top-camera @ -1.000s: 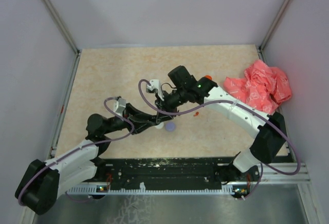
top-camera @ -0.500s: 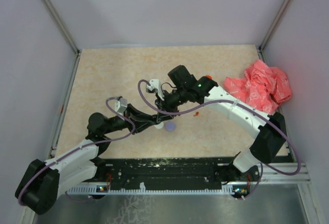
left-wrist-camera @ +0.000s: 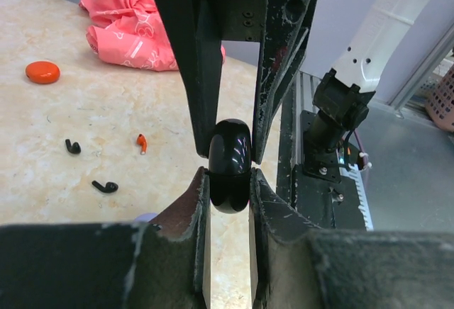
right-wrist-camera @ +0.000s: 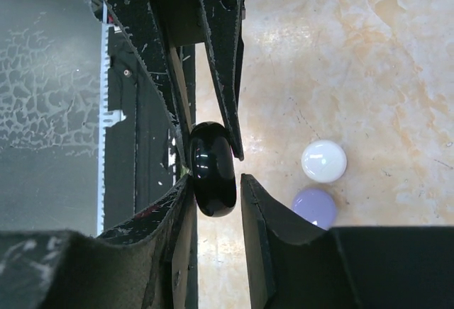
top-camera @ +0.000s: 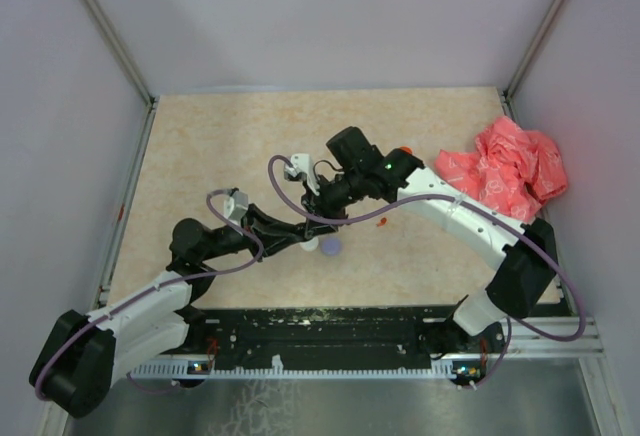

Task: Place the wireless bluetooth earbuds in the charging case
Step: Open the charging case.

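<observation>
Two black earbuds [left-wrist-camera: 72, 146] and a red earbud [left-wrist-camera: 142, 141] lie loose, nine o'clock from the black case [left-wrist-camera: 229, 154]. The left gripper [left-wrist-camera: 228, 181] clamps that case tight; the right gripper [right-wrist-camera: 215, 185] has opened around it. From the right wrist, a white disc [right-wrist-camera: 324, 161] and a lilac disc [right-wrist-camera: 314, 208] lie at its three o'clock.

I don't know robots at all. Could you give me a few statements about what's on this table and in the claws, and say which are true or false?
1. The left gripper is clamped on a black case. True.
2. The orange disc lies inside the pink bag. False: it sits on the bare table, apart from the bag.
3. A white disc and a lilac disc lie close together on the table. True.
4. A gripper holds the red earbud. False: it lies loose on the table, near two black earbuds.
</observation>
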### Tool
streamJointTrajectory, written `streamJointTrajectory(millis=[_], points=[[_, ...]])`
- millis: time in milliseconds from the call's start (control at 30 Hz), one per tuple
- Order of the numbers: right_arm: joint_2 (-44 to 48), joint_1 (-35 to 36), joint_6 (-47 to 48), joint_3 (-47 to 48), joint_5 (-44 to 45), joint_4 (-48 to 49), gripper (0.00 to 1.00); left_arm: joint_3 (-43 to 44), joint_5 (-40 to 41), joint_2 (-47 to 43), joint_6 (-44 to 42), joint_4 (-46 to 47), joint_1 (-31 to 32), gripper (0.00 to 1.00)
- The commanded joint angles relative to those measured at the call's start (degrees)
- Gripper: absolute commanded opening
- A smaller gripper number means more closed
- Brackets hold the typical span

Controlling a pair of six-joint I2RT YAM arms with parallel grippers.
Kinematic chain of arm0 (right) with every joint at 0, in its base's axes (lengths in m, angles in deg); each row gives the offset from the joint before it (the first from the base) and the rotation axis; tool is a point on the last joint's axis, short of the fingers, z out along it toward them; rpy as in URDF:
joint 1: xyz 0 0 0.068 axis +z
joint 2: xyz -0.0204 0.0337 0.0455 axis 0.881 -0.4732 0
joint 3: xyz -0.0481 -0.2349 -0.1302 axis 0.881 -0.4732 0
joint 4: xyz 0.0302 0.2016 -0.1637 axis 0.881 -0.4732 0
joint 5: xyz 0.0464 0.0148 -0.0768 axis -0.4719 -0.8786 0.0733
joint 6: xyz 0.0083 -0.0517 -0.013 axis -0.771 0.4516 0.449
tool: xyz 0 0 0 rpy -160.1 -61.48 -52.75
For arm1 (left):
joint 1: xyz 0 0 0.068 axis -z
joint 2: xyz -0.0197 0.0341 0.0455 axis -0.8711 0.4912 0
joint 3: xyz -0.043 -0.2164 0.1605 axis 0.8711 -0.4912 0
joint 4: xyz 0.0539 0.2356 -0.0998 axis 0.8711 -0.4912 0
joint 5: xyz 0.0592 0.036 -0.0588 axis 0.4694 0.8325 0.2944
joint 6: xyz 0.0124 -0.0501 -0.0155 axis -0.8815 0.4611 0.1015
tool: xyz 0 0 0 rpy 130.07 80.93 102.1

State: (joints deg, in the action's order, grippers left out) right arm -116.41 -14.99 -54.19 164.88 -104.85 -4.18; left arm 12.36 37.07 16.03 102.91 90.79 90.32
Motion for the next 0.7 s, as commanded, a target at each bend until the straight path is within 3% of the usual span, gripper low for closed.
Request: streamJointTrajectory(millis=[0, 167, 500, 667], points=[[3.0, 0.2, -1.8, 0.9, 1.1, 5.3, 0.35, 0.6, -4.0, -0.3, -2.1, 3.0, 0.0, 0.0], [4.1, -1.2, -3.2, 0.4, 1.2, 6.2, 0.41, -0.8, -4.9, -0.4, -4.5, 5.3, 0.6, 0.0], [4.3, -2.6, -4.5, -0.3, 2.0, 6.5, 0.43, -2.2, -3.7, -1.6, -10.2, 5.4, 2.3, 0.0], [4.8, -2.7, -5.8, -1.2, 2.7, 7.9, 0.43, -3.5, 2.3, -2.0, -12.6, 4.7, 2.3, 0.0]])
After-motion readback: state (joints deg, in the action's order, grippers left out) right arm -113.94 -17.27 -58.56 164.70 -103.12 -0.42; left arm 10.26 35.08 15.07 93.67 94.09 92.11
